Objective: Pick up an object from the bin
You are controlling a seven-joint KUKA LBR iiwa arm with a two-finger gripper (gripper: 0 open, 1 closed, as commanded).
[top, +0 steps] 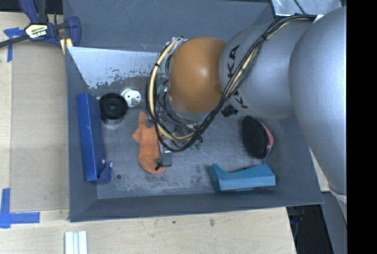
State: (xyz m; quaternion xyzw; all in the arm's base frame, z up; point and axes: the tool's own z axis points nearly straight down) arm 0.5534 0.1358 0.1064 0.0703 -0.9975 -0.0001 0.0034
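Observation:
My gripper reaches down under the arm's wrist, in the middle of the bin. Its tip is at the right edge of a crumpled orange soft thing lying on the bin floor, low at the thing's lower end. Whether it touches or grips the orange thing is hidden by the wrist and cables. A small white knobbly piece and a black round cap-like thing lie just up and left of the orange thing.
A long blue bar lies along the left wall. A blue wedge-shaped block rests near the front wall at the right. A black oval brush with a pink back lies at the right, close under the arm.

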